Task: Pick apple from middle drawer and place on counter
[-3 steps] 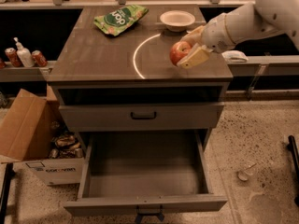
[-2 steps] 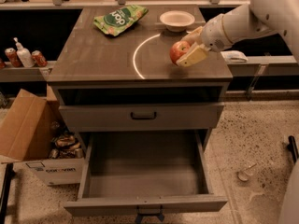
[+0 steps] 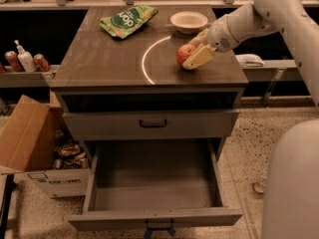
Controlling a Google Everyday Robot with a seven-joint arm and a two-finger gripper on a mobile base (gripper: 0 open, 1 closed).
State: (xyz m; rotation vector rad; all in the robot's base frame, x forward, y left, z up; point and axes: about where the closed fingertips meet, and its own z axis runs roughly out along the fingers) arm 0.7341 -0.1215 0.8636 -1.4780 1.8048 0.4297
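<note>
The red and yellowish apple [image 3: 183, 54] is at the right side of the counter [image 3: 104, 59], just right of the white arc, low at the surface; I cannot tell if it rests on it. My gripper [image 3: 190, 54] comes in from the right and is opening around the apple, one pale finger [image 3: 199, 58] in front of it and the other behind. The middle drawer [image 3: 154, 217] stands pulled open below, its grey floor bare, with its dark handle at the bottom edge of the view.
A white bowl [image 3: 189, 21] and a green chip bag [image 3: 127, 19] lie at the counter's back. The upper drawer [image 3: 153, 123] is shut. A cardboard box [image 3: 30, 143] stands on the floor left, with cans and a bottle [image 3: 25, 61] on a shelf above it.
The gripper with the apple has shifted slightly left, towards the white arc. The drawer and other items have not moved.
</note>
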